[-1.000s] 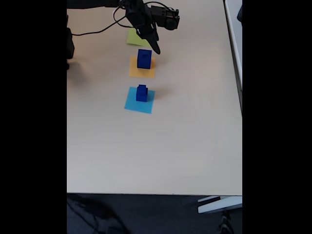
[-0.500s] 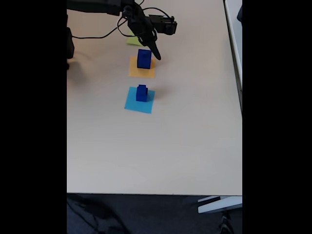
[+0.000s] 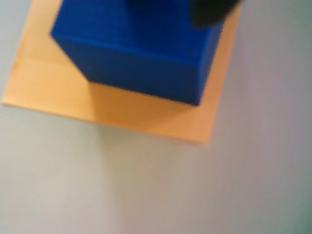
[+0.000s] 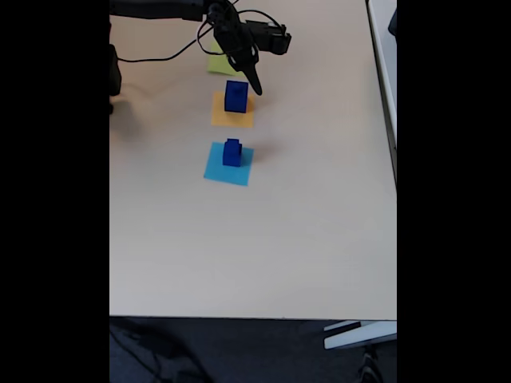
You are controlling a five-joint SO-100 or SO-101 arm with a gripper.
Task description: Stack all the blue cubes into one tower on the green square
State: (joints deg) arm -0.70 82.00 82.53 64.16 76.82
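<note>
In the fixed view my gripper [image 4: 254, 86] hangs just above and to the right of the large blue cube [image 4: 235, 96], which stands on the orange square [image 4: 231, 118]. I cannot tell if my fingers are open or closed. The wrist view shows this cube [image 3: 141, 53] close, on the orange paper [image 3: 53, 92]. The green square [image 4: 217, 65] lies behind, partly under my arm. Two smaller blue cubes [image 4: 232, 152] stand stacked on the light-blue square [image 4: 226, 170], on the beige table [image 4: 303, 223]

**Bright light, one blurry picture**

The fixed view is bright and even, with black bars down both sides. Soft shadows lie on the counter [image 4: 303, 239]. The wrist view is blurry, and the blue cube [image 3: 131, 48] looks fuzzy.
</note>
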